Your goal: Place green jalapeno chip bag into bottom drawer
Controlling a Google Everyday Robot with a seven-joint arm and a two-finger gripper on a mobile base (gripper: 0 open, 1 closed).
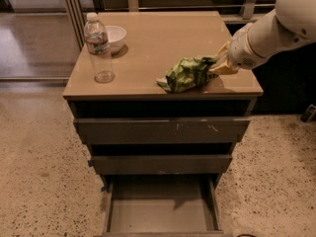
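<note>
The green jalapeno chip bag (185,74) lies crumpled on the cabinet top (163,38), near its front right edge. My gripper (218,63) reaches in from the right on a white arm (276,28). Its beige fingers (223,67) are closed on the bag's right end, and the bag still rests on the top. The bottom drawer (160,214) is pulled out below, a shallow tray with a bare grey floor.
A clear water bottle (98,48) stands at the front left of the top, with a white bowl (112,37) behind it. Two closed grey drawers (163,131) sit above the open one. The floor is speckled (39,172), and a railing runs behind the cabinet.
</note>
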